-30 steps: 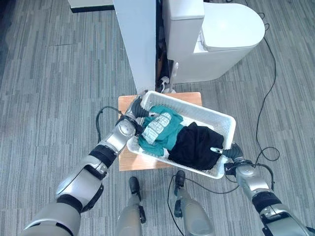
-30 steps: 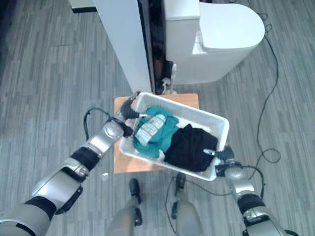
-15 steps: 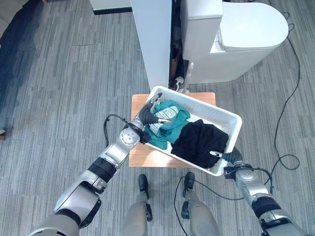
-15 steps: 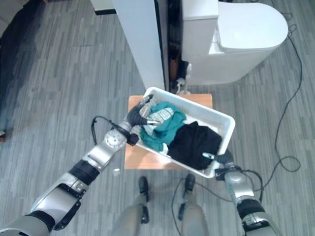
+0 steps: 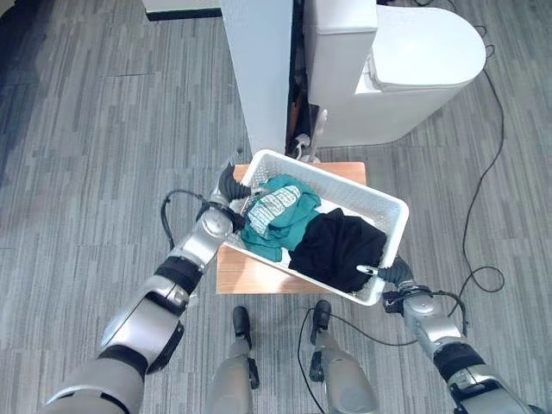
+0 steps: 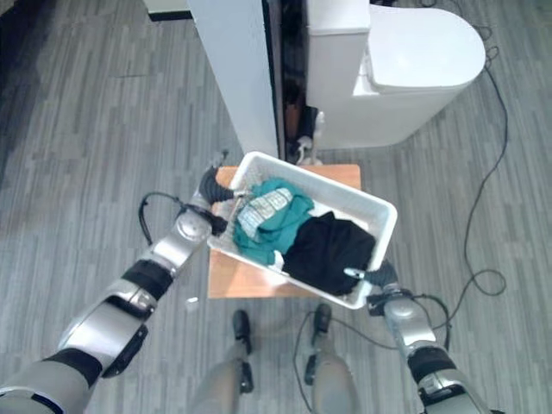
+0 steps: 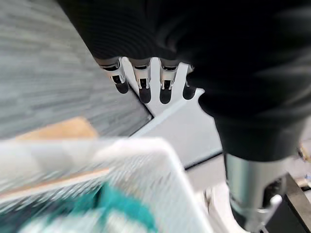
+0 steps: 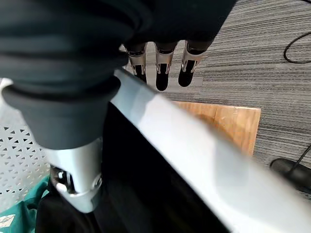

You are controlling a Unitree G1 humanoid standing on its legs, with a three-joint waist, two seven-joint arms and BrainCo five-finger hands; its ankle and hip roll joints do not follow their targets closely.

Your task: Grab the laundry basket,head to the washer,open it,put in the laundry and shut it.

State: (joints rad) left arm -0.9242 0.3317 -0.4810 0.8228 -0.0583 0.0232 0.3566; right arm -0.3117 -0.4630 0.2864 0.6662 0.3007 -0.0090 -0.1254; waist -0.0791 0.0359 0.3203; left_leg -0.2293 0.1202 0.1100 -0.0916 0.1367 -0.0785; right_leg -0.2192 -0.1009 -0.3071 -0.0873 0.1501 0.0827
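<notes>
The white laundry basket (image 5: 390,210) sits tilted above a small wooden table (image 5: 250,274), with one hand at each of its short ends. It contains a teal garment (image 5: 274,220) on the robot's left side and a black garment (image 5: 336,248) on the right side.

The left hand (image 5: 228,184) is positioned at the left end of the basket. In the left wrist view, its fingers (image 7: 141,87) point past the basket rim (image 7: 160,145) toward the floor and are only slightly bent. The thumb (image 7: 252,194) lies on the other side of the rim, so the rim passes between thumb and fingers. This does not constitute a firm grip.

The right hand (image 5: 398,278) is positioned at the near right corner of the basket. In the right wrist view, its fingers (image 8: 163,73) reach over the outer side of the white rim (image 8: 194,141), while the thumb (image 8: 77,184) is on the inner side, against the black garment. The rim lies between thumb and fingers.

Beyond the table stand a tall white panel (image 5: 259,69) and a white appliance with a rounded top (image 5: 405,60). The floor (image 5: 86,172) is grey striped carpet.
</notes>
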